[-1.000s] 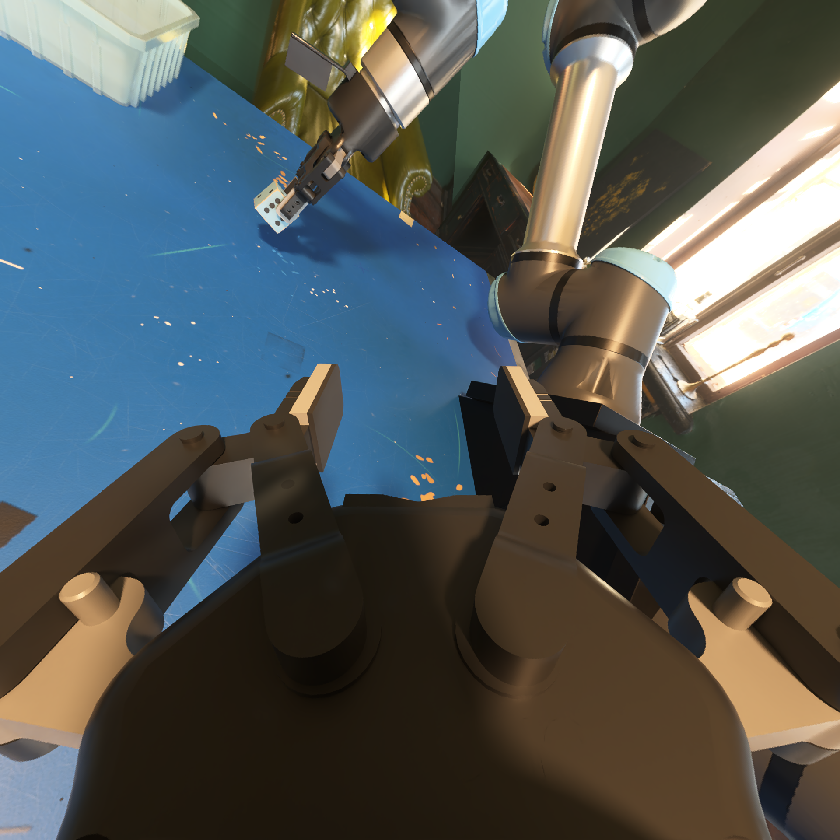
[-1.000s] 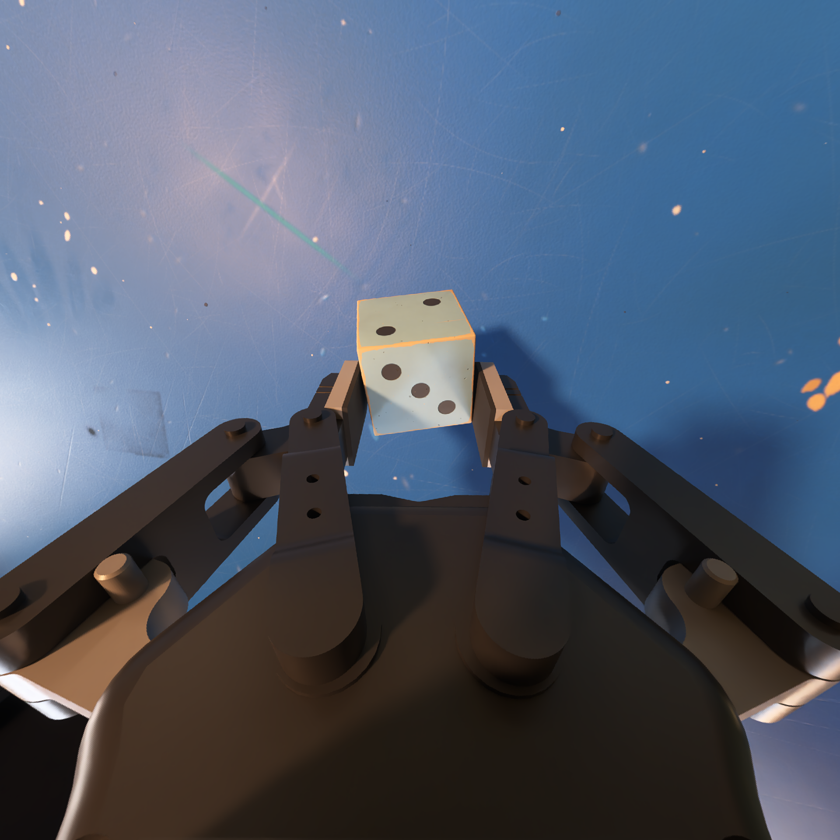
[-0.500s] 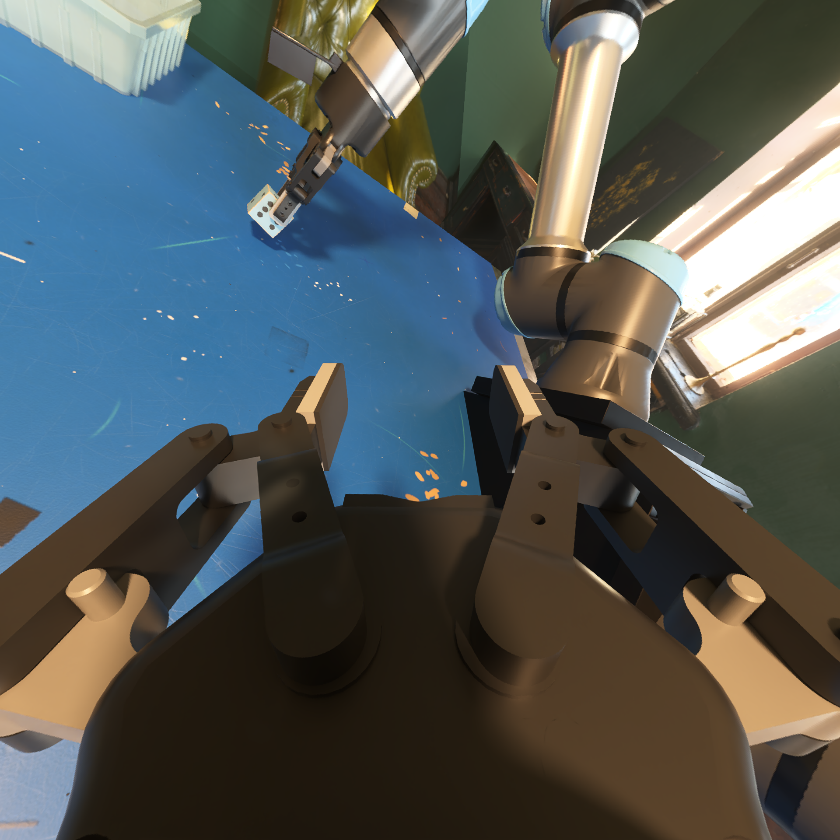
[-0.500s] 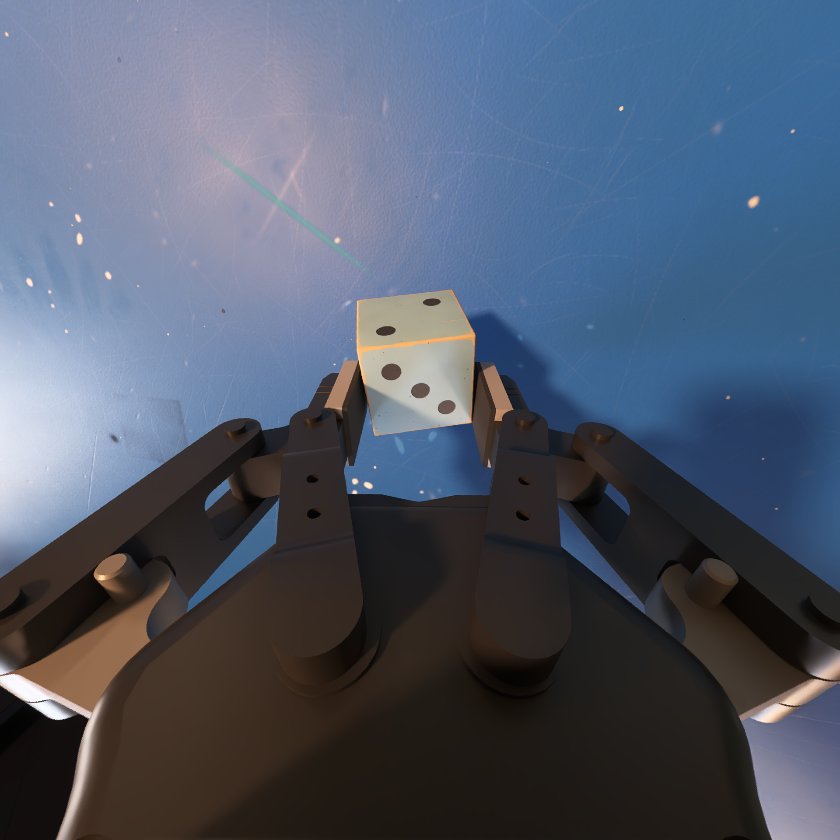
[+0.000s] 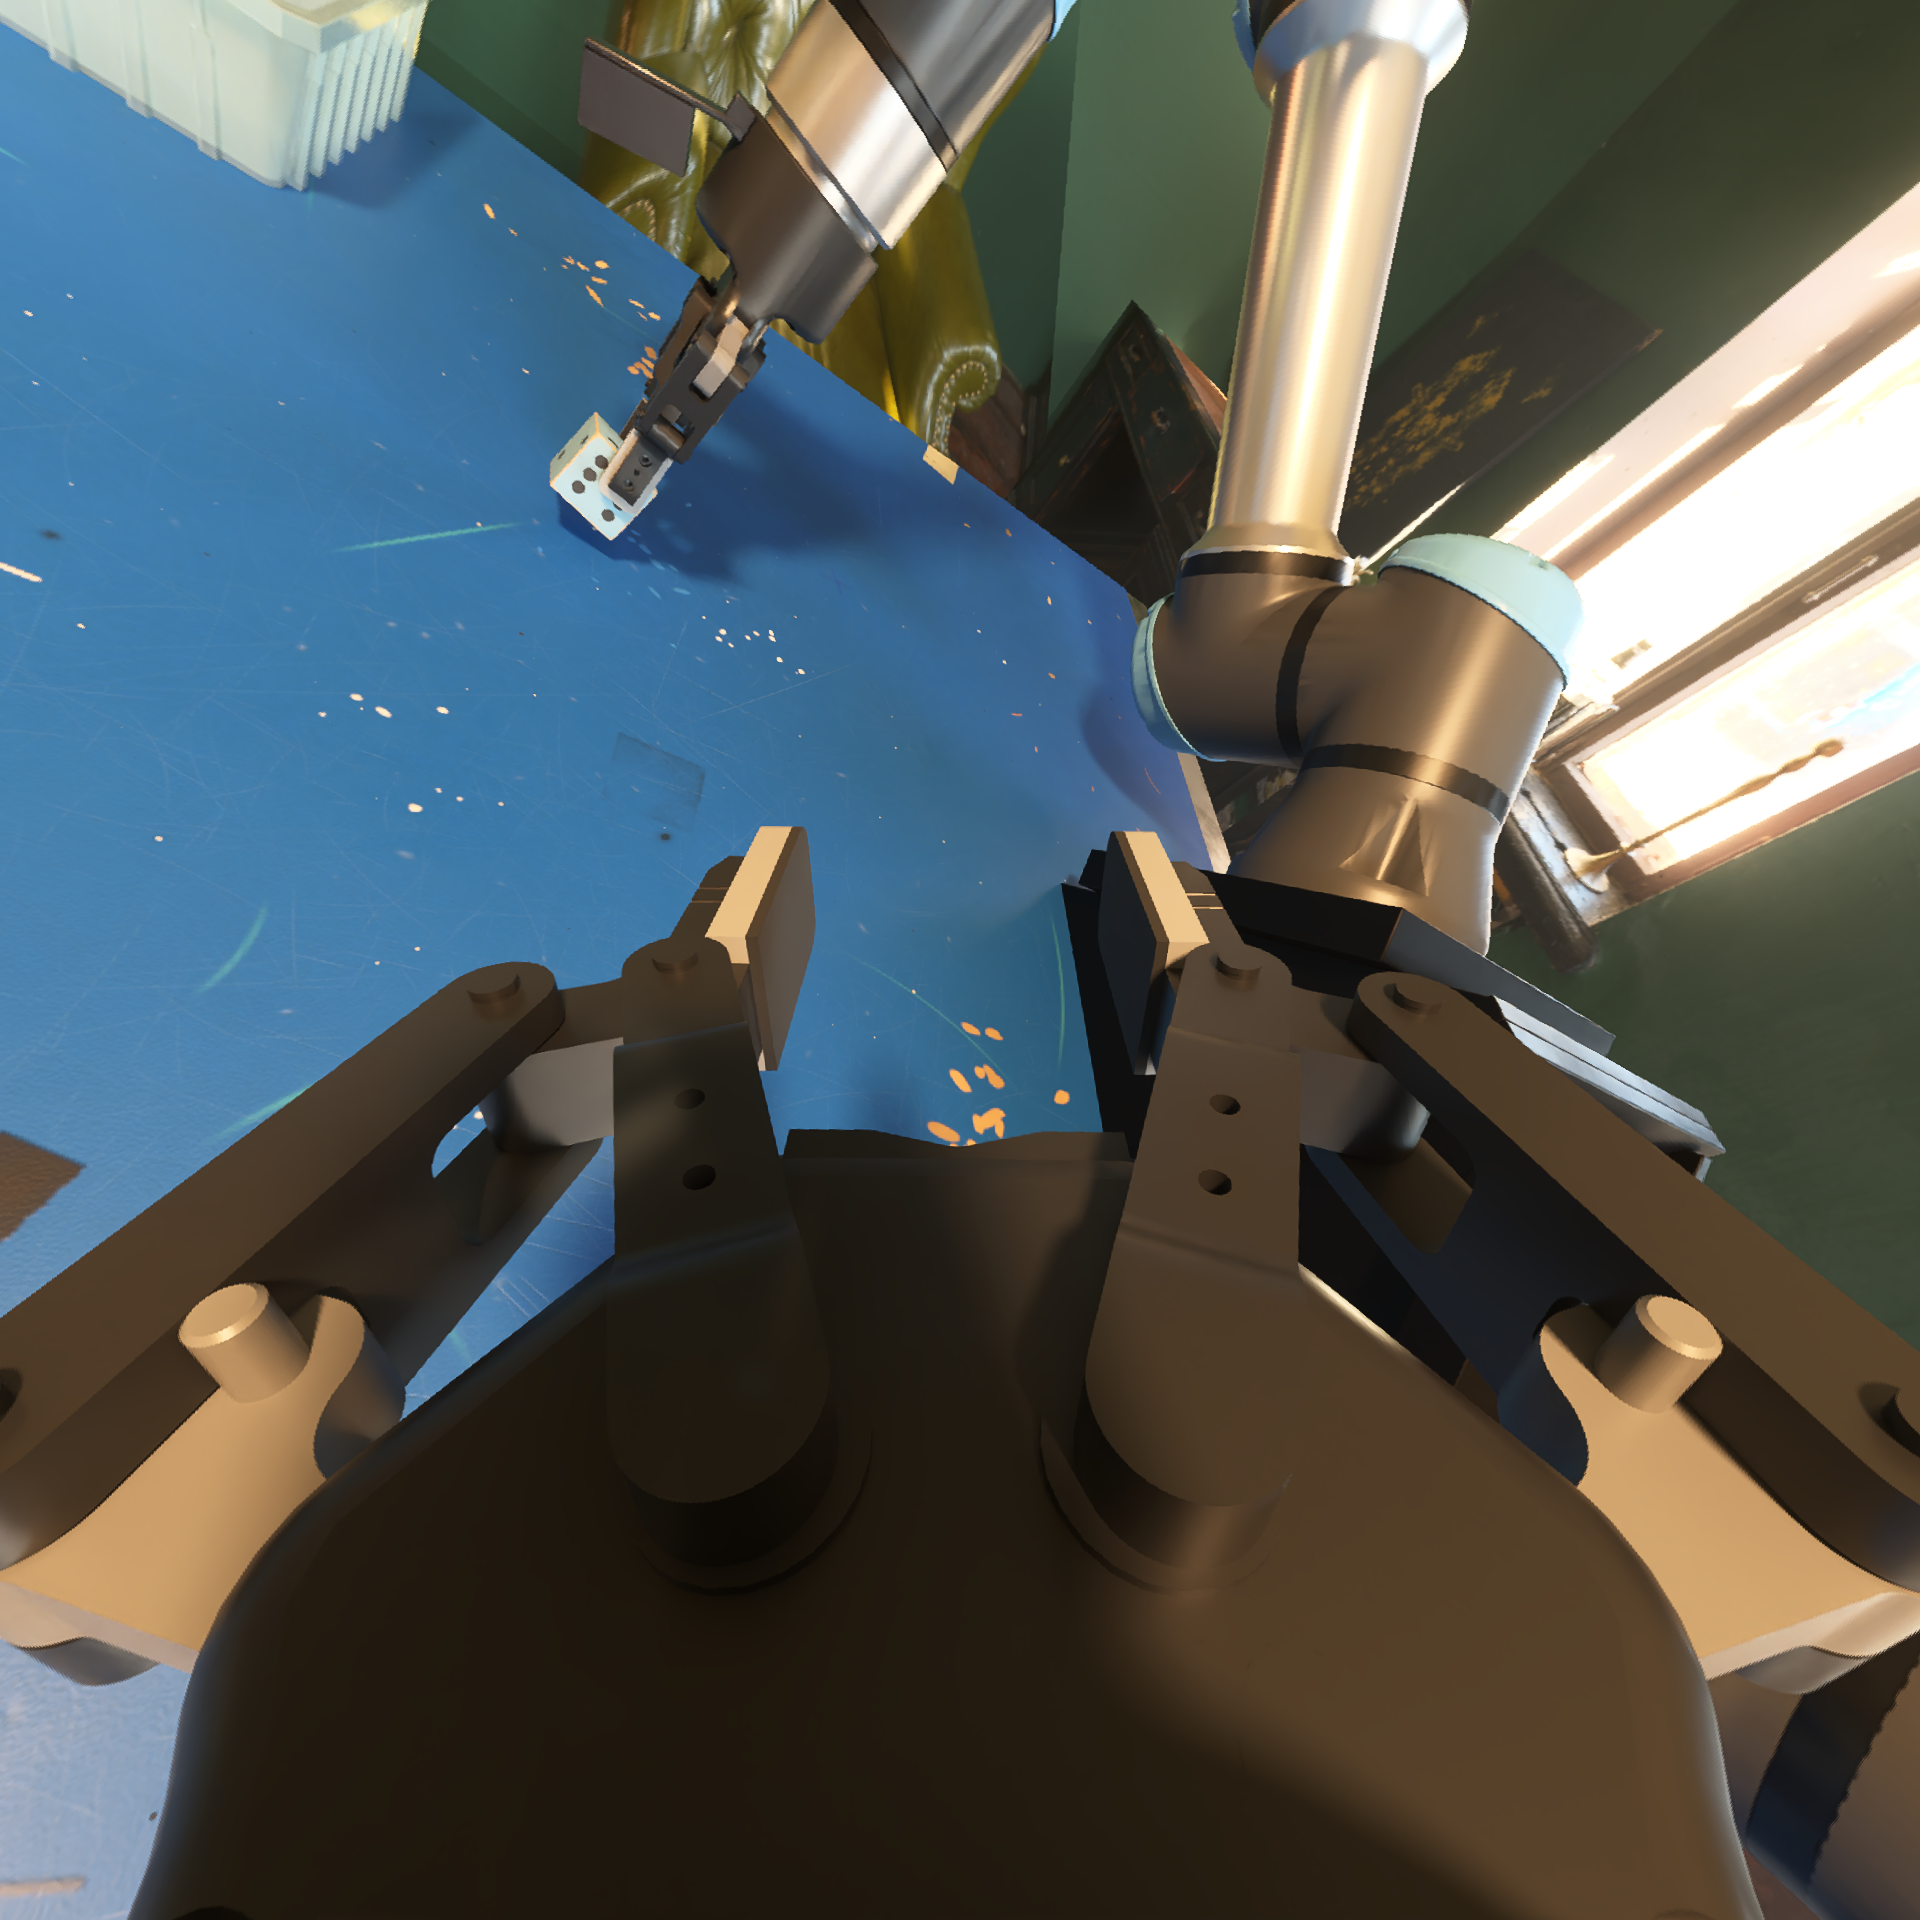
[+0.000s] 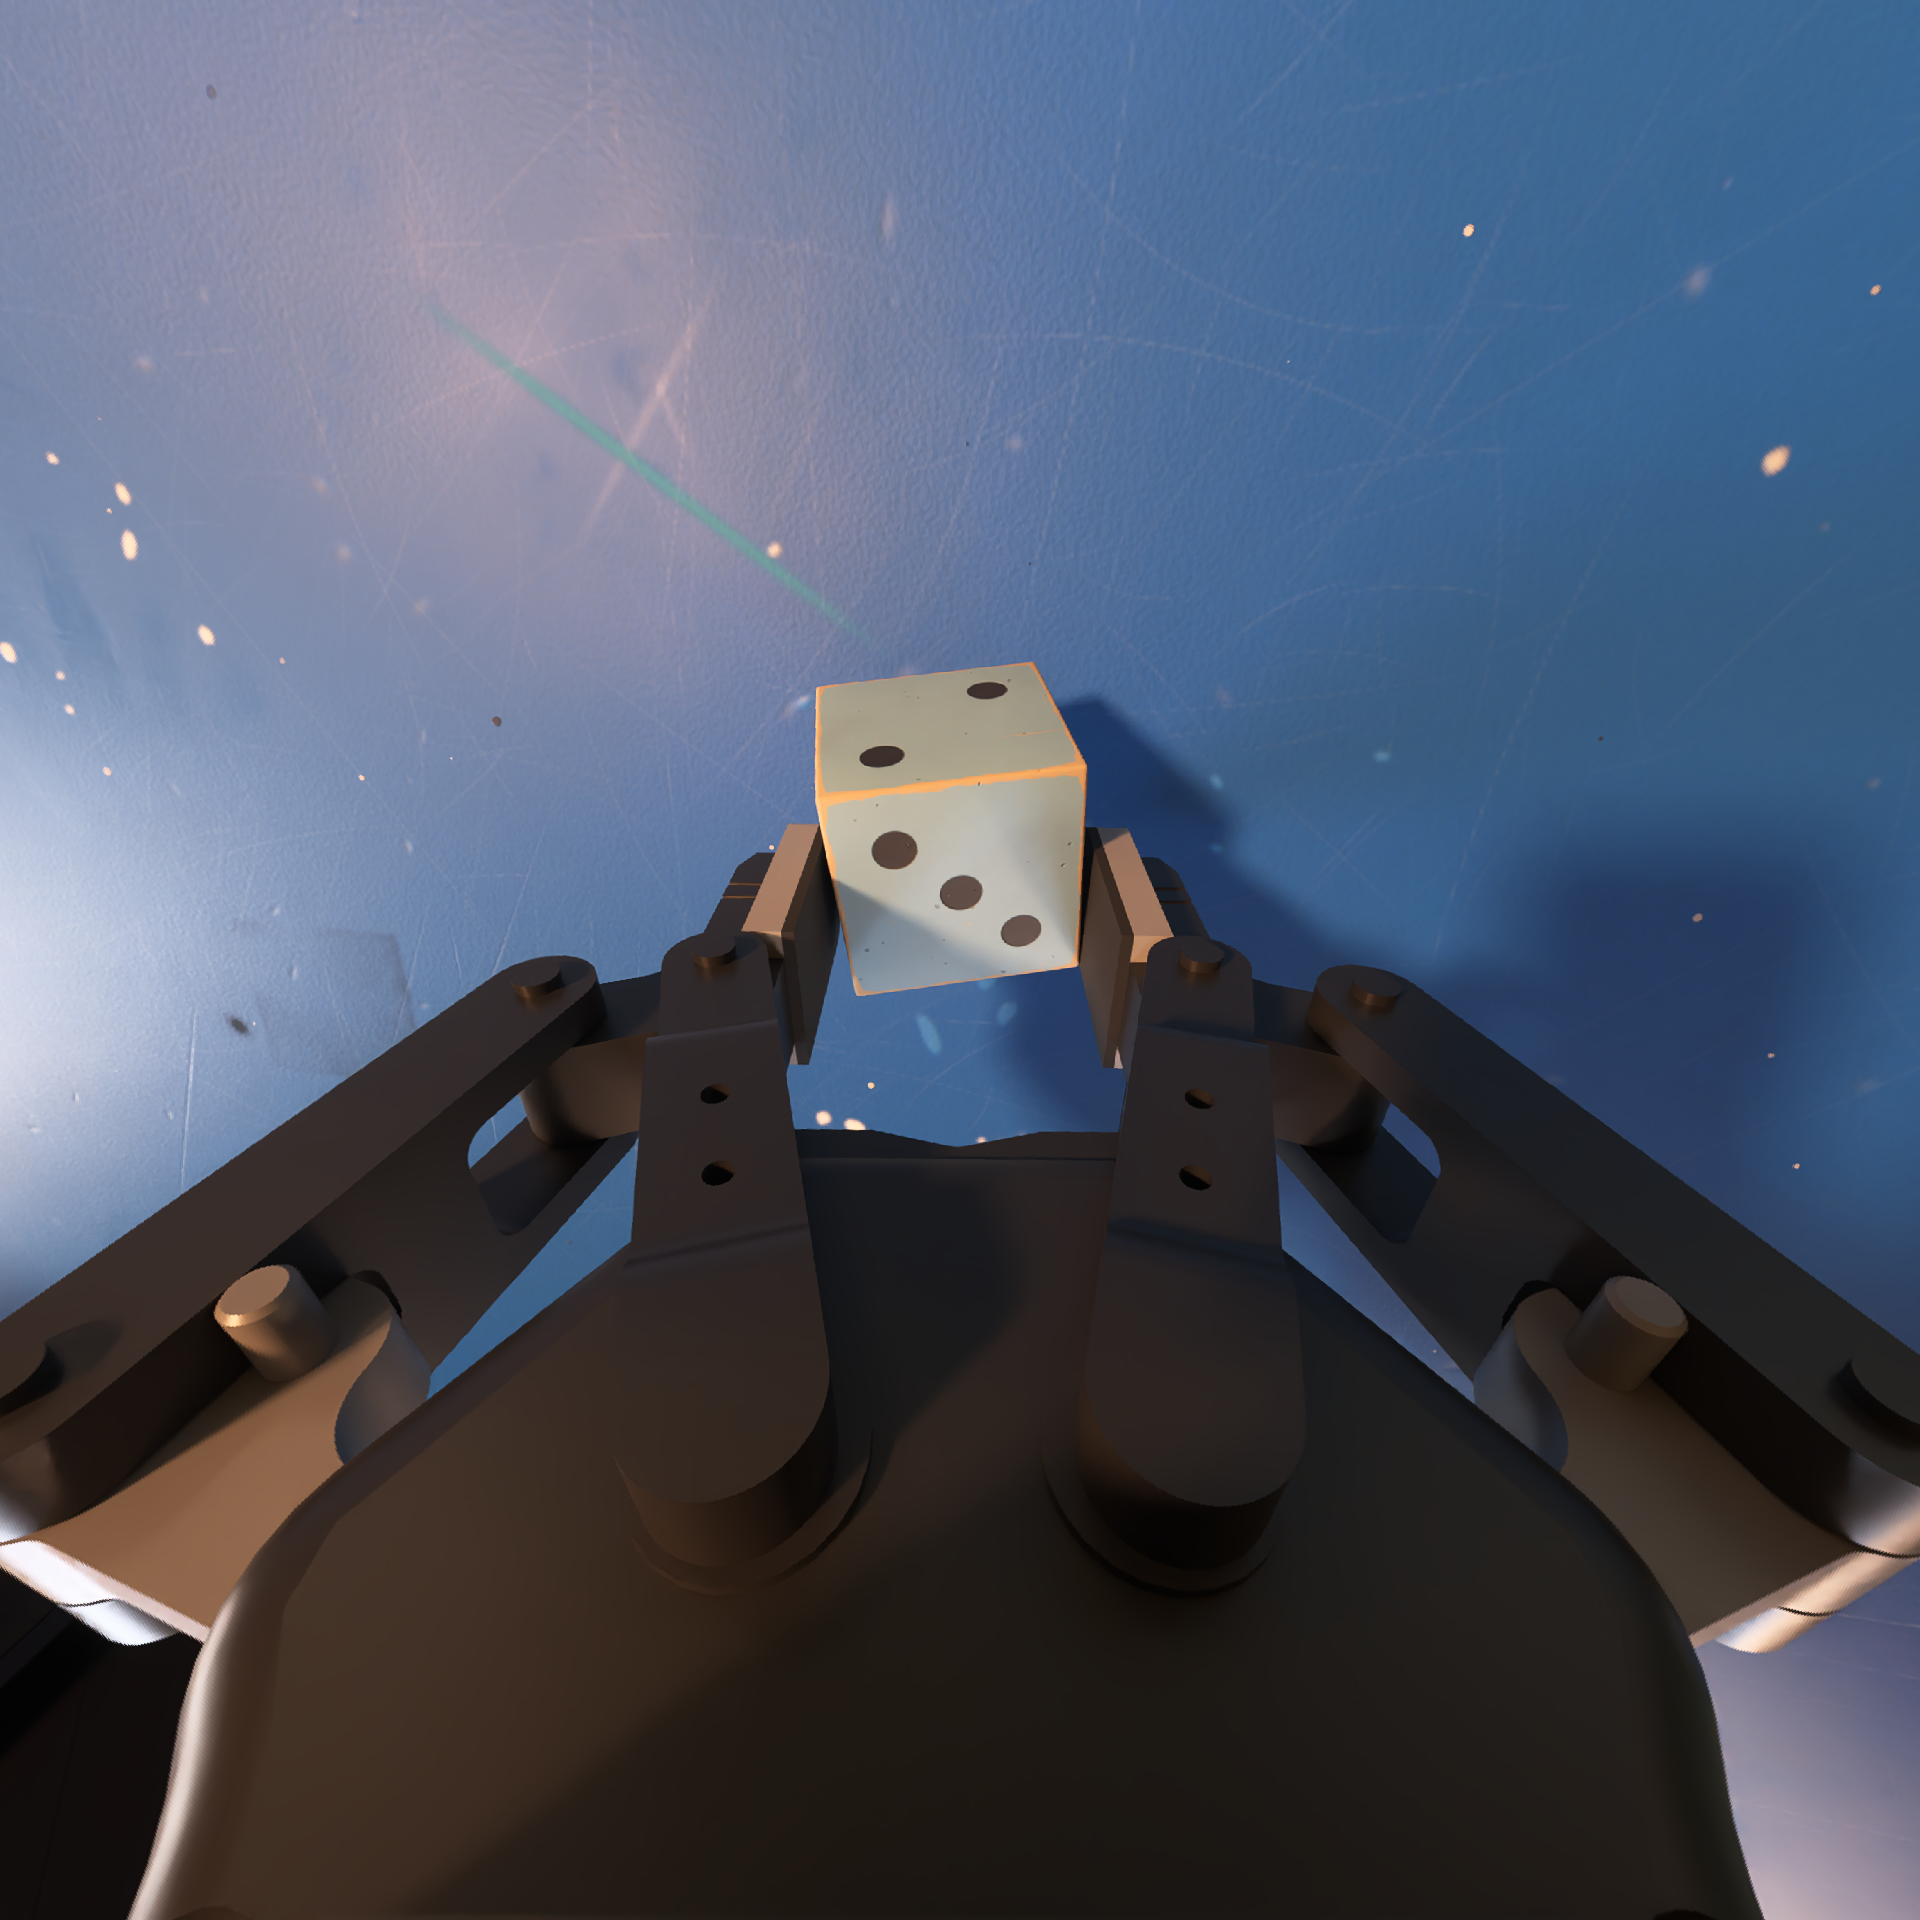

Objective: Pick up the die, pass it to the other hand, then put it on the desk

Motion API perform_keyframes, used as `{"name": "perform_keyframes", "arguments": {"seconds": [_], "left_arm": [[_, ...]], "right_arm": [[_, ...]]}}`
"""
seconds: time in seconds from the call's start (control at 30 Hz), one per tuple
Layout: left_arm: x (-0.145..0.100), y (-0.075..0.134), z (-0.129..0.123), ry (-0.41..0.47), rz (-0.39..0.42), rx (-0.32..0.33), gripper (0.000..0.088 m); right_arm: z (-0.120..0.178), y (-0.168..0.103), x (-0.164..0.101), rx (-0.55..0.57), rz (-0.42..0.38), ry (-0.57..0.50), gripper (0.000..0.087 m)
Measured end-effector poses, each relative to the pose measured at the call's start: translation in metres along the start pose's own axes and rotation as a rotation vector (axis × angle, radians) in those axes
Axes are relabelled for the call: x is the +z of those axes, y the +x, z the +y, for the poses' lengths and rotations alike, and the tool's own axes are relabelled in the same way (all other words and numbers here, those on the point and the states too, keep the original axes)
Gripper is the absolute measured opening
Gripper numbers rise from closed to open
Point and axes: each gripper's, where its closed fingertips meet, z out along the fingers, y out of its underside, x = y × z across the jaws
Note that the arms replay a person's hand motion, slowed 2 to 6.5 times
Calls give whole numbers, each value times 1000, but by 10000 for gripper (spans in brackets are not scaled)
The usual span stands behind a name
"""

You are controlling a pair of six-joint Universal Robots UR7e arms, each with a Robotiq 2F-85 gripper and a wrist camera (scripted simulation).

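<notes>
A cream die (image 6: 951, 831) with dark pips and orange edges is clamped between the pads of my right gripper (image 6: 954, 873), just above the blue desk (image 6: 1351, 416). In the left wrist view the same die (image 5: 587, 483) shows far off, held by the right gripper (image 5: 634, 473) low over the desk (image 5: 312, 675), its shadow close beneath it. My left gripper (image 5: 961, 894) is open and empty, hovering above the desk's near right edge, well apart from the die.
A white ribbed bin (image 5: 229, 83) stands at the desk's far left corner. The right arm's elbow and base (image 5: 1351, 665) rise beside the desk's right edge. A bright window (image 5: 1714, 623) and green wall lie beyond. A yellow-green chair (image 5: 935, 291) stands behind the desk.
The right gripper has carried the die lower toward the desk; its shadow has drawn nearer. The left gripper has stayed open and drifted slightly.
</notes>
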Motion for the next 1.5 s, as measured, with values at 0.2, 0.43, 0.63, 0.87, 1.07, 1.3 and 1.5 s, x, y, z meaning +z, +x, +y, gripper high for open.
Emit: {"name": "perform_keyframes", "arguments": {"seconds": [0.2, 0.43, 0.63, 0.87, 1.07, 1.3, 1.5], "left_arm": [[1, -1, 1, -4, -2, -3, 472], [2, -2, 1, -7, -2, -8, 444], [3, -2, 2, -10, -1, -15, 416], [4, -2, 2, -10, 4, -21, 381], [4, -2, 2, -10, 5, -24, 375], [4, -3, 2, -12, 1, -23, 374], [4, -4, 2, -14, -4, -20, 374]], "right_arm": [[-1, -1, 3, 1, 13, -7, 416], [-1, -3, 6, 3, 13, -18, 416], [-1, -5, 9, 4, 9, -27, 404], [-2, -6, 12, 9, 5, -31, 396], [-3, -7, 14, 14, 3, -33, 398], [-4, -9, 17, 18, 2, -34, 405], [-5, -9, 18, 20, 5, -31, 407]]}}
